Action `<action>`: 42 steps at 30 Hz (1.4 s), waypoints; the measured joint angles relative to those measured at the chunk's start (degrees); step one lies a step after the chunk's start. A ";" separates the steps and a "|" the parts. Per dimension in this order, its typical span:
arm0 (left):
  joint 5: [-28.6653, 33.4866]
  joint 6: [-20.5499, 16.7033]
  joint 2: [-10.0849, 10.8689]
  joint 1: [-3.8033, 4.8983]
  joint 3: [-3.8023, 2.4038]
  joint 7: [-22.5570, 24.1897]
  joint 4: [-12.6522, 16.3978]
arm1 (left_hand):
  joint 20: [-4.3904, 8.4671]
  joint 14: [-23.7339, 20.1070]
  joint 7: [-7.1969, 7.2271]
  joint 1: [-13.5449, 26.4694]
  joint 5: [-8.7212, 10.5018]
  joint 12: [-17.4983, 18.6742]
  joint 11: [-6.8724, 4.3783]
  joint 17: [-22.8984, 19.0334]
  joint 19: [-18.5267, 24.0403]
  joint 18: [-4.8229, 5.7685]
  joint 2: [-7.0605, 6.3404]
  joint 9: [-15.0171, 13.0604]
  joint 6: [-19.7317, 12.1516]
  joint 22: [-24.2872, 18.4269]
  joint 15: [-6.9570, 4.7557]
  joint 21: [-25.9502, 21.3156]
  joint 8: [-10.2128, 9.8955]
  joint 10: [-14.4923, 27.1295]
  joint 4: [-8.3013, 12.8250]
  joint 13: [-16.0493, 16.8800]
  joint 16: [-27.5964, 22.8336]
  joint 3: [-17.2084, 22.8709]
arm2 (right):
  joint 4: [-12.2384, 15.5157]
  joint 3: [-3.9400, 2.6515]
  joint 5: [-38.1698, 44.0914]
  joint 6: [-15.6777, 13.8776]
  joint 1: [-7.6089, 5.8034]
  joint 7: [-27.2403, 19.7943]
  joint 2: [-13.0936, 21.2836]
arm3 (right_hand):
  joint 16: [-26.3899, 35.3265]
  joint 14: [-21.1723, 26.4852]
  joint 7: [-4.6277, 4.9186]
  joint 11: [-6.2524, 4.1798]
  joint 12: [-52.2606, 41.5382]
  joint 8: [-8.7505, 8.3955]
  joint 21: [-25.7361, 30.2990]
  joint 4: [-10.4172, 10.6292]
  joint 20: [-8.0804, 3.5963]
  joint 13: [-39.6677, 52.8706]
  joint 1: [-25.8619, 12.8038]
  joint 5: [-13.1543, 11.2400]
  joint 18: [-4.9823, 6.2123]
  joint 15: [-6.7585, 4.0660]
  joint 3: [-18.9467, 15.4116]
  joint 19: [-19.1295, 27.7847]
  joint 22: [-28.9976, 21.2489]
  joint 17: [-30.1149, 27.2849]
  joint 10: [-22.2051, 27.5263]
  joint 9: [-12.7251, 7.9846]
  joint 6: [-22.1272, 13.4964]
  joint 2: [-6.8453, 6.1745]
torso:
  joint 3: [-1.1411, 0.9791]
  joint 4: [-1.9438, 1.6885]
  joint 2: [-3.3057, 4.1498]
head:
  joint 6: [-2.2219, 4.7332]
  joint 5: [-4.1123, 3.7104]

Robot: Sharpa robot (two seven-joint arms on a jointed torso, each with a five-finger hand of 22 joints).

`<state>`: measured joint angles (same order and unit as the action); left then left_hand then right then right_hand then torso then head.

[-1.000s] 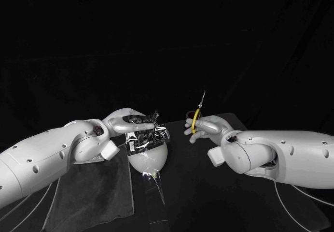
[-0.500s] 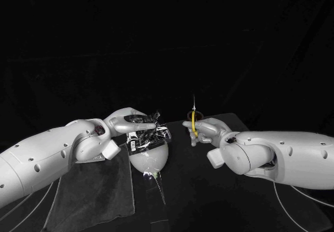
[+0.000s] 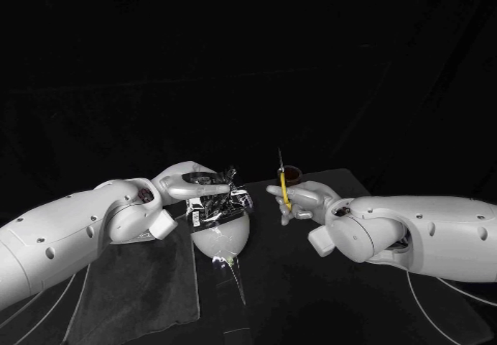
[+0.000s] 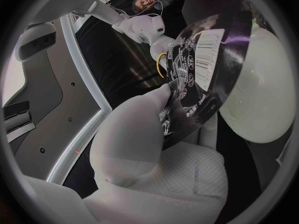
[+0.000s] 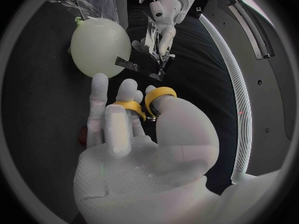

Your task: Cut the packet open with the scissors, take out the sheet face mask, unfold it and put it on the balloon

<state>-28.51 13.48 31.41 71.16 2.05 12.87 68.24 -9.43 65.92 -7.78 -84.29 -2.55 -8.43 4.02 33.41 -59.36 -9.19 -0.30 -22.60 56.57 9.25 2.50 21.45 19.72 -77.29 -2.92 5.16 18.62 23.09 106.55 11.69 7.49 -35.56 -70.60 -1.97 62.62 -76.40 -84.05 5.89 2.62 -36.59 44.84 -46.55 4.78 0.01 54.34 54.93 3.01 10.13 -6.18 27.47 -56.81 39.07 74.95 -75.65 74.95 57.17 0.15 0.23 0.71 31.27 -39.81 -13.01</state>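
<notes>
Crinkled foil is what I see first: the dark, shiny, flat face-mask packet (image 3: 217, 206), printed with white lettering and a barcode, is pinched near its upper edge by my left hand (image 3: 192, 184), thumb on one face and fingers on the other. The packet hangs against the wide end of the pale, smooth, egg-shaped balloon (image 3: 222, 233) and covers that end in the head view. The balloon's narrow, knotted end points toward me, and just beyond it lies a strip of clear, glossy film (image 3: 234, 277) (I cannot tell whether it is fastened to the balloon).

My right hand (image 3: 302, 198) is closed on the yellow-handled scissors (image 3: 284, 185). Its fingers pass through the two yellow plastic loops, and the thin metal blades rise upright above the hand, apart from the packet and to its right. In my right wrist camera the blades are hidden behind my own fingers, and in the head view they make one thin line, so I cannot tell whether they are parted.

Behind the right hand sits a small, round, dark red object (image 3: 293, 172), partly covered by the scissors and too small to identify. A matt grey cloth (image 3: 145, 287) lies on the black table (image 3: 342, 302), partly covered by my left arm. The packet's lower edge shows plainly against the balloon
</notes>
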 measured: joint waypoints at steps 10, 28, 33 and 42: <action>0.00 0.02 0.44 0.00 0.00 0.00 0.14 | 0.00 0.01 -0.01 0.00 0.05 0.00 0.09 0.05 0.00 0.00 0.00 0.00 -0.01 0.03 0.00 0.24 -0.02 0.10 0.16 0.00 0.00 -0.16 | 0.34 0.00 0.77 1.33 -0.04 1.90 0.34 | 37.63 8.29 -2.63 -1.93 5.25 -14.05 9.26 3.64 3.30 -16.47 0.71 0.00 -1.42 8.25 -1.02 3.75 -5.61 -20.16 1.79 -14.20 -0.24 0.47 | 0.00 -0.07 -0.02 | 0.10 -0.12; 0.00 0.02 0.65 -0.01 0.01 -0.02 0.20 | 0.00 -0.21 -0.10 0.00 -0.01 0.00 0.19 0.03 0.00 0.01 0.00 0.00 -0.11 0.09 -0.21 0.24 -0.24 0.20 0.16 -0.01 0.00 -0.16 | 1.30 0.01 0.06 1.53 -0.03 0.97 0.19 | 51.78 14.48 3.72 3.28 24.48 -25.15 8.88 -4.66 6.64 -31.75 7.63 0.00 -2.14 11.98 9.77 10.79 -3.44 -29.59 4.88 -20.77 -10.91 1.57 | 0.02 -0.08 -0.01 | 0.04 -0.19; 0.01 0.02 0.74 -0.01 0.01 -0.02 0.15 | 0.00 -0.21 -0.11 0.00 -0.01 0.00 0.20 0.02 0.00 0.01 0.00 0.00 -0.12 0.09 -0.20 0.24 -0.03 0.20 0.16 -0.01 0.00 -0.16 | 1.29 0.01 -0.33 1.94 -0.02 0.46 0.06 | 44.37 9.99 2.51 3.29 18.91 -20.64 4.48 -4.66 5.49 -27.50 6.89 -0.14 -0.39 7.25 9.78 7.07 -0.81 -25.76 4.88 -17.49 -11.58 2.30 | 0.02 -0.08 -0.01 | 0.08 -0.18; 0.10 0.02 0.99 -0.01 0.01 -0.02 0.49 | -0.20 -0.21 -0.09 -0.01 -0.01 0.00 0.20 0.05 0.20 0.01 0.01 0.00 -0.27 0.15 -0.20 0.23 -0.02 0.21 0.16 0.04 0.00 -0.16 | 1.26 0.01 -0.40 4.78 -0.01 -0.70 -0.24 | 25.28 5.33 0.37 3.29 10.96 -19.15 -2.14 -4.74 4.18 -7.83 6.25 -0.14 0.08 4.07 9.86 4.76 3.69 -12.97 4.88 -18.46 -10.01 2.87 | 0.00 -0.06 0.02 | 0.16 0.12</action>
<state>-28.40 13.51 32.40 71.15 2.06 12.85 68.73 -9.62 65.70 -7.87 -84.29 -2.56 -8.43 4.23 33.46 -59.17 -9.18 -0.29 -22.60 56.30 9.40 2.30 21.68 19.70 -77.08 -2.76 5.20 18.61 22.93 107.81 11.70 7.09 -30.78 -70.61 -2.67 62.39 -51.12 -78.72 6.26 5.90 -25.63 25.69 -48.70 0.03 4.19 46.51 61.18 2.87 10.21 -2.10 37.33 -52.06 42.75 61.98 -70.77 56.49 47.15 3.02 0.23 0.65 31.29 -39.66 -12.89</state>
